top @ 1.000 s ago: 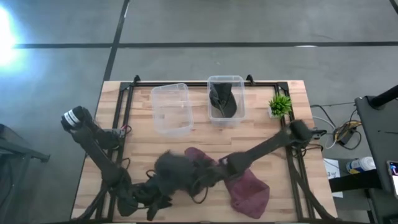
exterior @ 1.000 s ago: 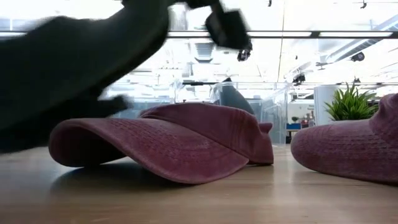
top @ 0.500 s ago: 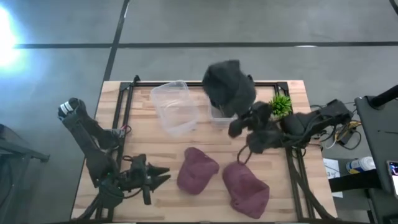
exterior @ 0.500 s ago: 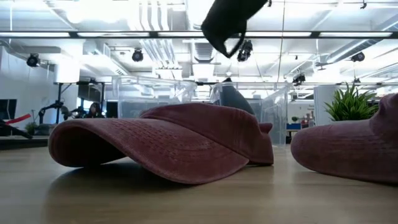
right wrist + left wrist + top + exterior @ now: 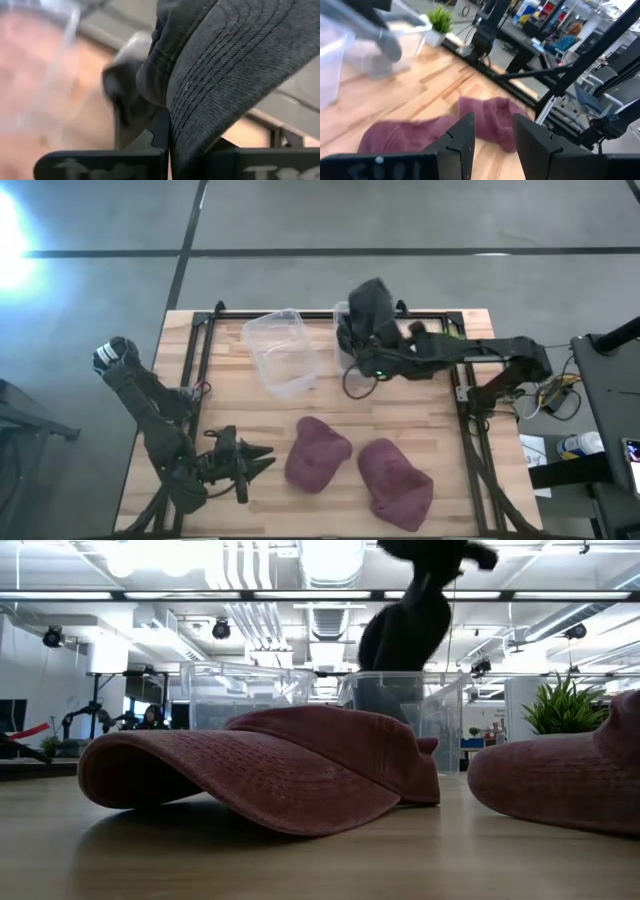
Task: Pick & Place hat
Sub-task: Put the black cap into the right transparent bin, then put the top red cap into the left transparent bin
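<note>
A dark grey hat hangs over the right clear bin at the table's far edge, held by my right gripper, which is shut on it. In the low view the dark grey hat droops above that bin. Two maroon hats lie crown up on the near half of the table. My left gripper waits open near the table's near left corner, touching nothing. My right gripper pinches the dark grey hat by its stitched brim between the two fingers. The arm reaches in from the table's right. The hat is lifted clear of the table and droops over the right bin.
A second clear bin stands left of the right bin, slightly askew. A small green plant stands near the far right corner. A blurred dark shape lies inside the right bin. Black frame rails run along the table's sides.
My right gripper has carried the dark grey hat up from the table's near middle and brought it over the right bin. The left maroon hat, covered before, now shows in full. My left gripper has moved slightly toward the far edge.
</note>
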